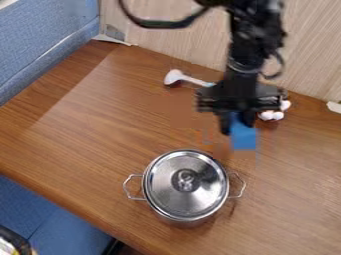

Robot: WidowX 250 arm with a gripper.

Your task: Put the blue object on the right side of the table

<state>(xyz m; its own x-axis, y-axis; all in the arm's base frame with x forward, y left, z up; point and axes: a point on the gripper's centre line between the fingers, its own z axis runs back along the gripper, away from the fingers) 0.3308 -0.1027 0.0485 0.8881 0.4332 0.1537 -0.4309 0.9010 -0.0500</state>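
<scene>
Pinching blue block [244,139] in gripper [238,126] | over table [100,134], beyond and right of lidded pot [186,187] in view | probably light, stiff, smooth-faced, hardly fragile | best gripped across opposite sides, near upper end

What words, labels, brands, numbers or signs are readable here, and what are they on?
None that I can read: no legible text on the pot, the blue object, the arm or the table.
</scene>
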